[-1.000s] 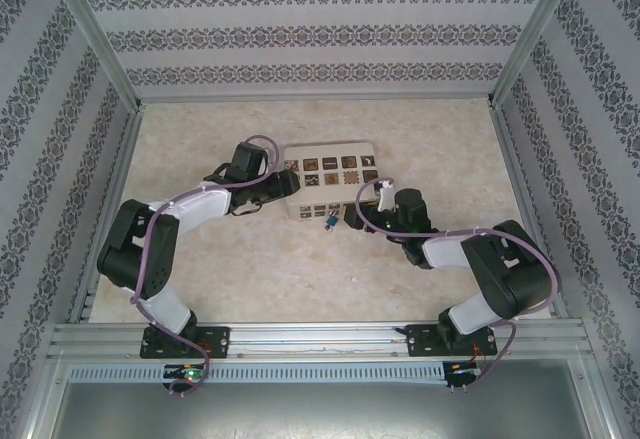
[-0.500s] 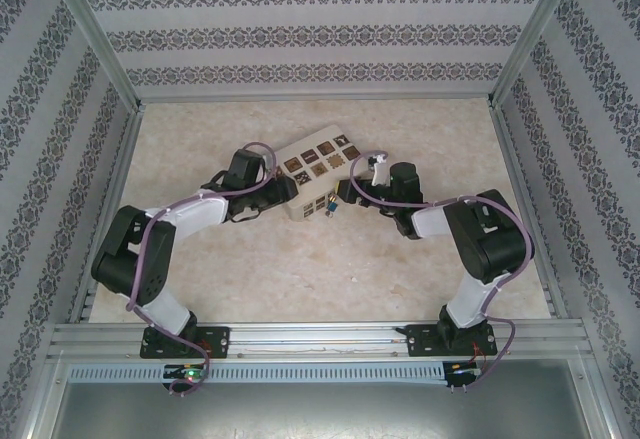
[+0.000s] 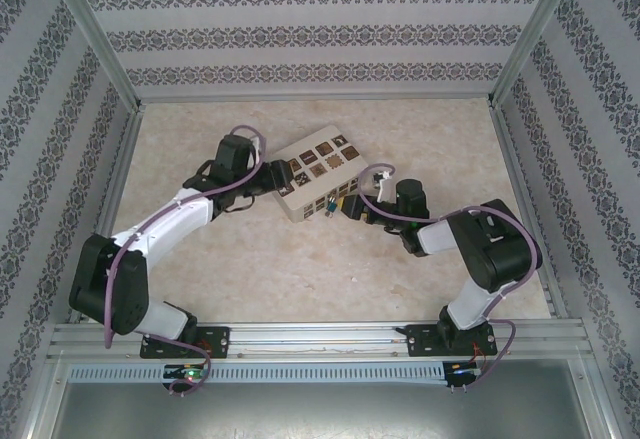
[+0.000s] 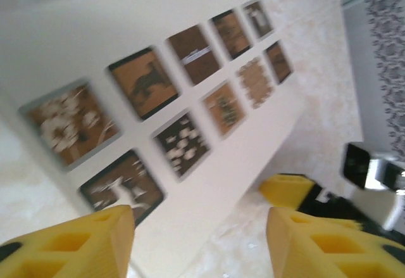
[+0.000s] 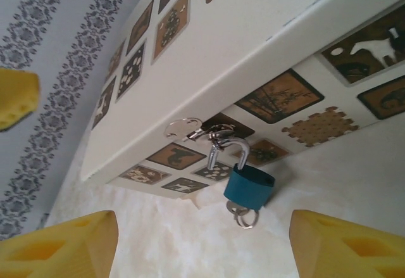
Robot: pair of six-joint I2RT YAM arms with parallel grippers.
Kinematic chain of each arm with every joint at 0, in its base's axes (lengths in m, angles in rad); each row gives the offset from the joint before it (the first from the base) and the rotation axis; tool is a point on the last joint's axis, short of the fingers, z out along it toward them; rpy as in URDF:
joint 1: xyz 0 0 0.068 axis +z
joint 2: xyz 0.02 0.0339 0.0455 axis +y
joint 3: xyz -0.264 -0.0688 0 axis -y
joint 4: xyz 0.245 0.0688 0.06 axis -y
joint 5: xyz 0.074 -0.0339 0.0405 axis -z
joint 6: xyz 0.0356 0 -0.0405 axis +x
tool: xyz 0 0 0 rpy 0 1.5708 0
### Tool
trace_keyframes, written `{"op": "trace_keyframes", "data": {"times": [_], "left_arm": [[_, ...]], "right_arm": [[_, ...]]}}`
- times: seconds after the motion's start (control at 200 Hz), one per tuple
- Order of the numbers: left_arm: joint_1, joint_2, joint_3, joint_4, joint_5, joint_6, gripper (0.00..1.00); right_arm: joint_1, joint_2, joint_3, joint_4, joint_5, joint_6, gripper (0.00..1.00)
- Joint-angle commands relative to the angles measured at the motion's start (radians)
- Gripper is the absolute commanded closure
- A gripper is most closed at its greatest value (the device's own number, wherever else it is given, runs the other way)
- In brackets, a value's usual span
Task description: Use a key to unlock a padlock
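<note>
A small blue padlock (image 5: 249,186) hangs by its silvery shackle from the metal hasp (image 5: 190,128) on the front of the cream box (image 5: 253,31). The key (image 5: 238,211) sticks into the padlock's underside, with a ring on it. My right gripper (image 5: 202,252) is open just in front of the padlock, one yellow finger on each side, touching nothing. From above, the padlock (image 3: 330,205) lies just left of that gripper (image 3: 346,207). My left gripper (image 4: 199,243) is open over the box's near-left corner (image 4: 209,183); its fingers (image 4: 82,243) straddle the box's edge.
The box (image 3: 318,164) lies turned at an angle in the middle of the marbled tabletop (image 3: 300,269). Patterned walls and metal frame posts (image 3: 95,34) close in the back and both sides. A yellow finger (image 5: 16,97) of the other gripper shows beside the box's front side.
The box has swung round, its right end now farther back. The left arm has stretched out and its jaws have narrowed. The right gripper has stayed by the padlock.
</note>
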Motion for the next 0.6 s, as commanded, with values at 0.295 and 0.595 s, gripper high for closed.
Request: {"op": "trace_keyframes", "data": {"times": [0.295, 0.595], "left_arm": [[-0.02, 0.264, 0.223, -0.03, 0.195, 0.051, 0.63], [-0.02, 0.373, 0.258, -0.023, 0.178, 0.062, 0.69]], "right_arm": [[0.033, 0.181, 0.148, 0.118, -0.04, 0.073, 0.28], [0.055, 0.257, 0.198, 0.145, -0.073, 0.085, 0.28]]}}
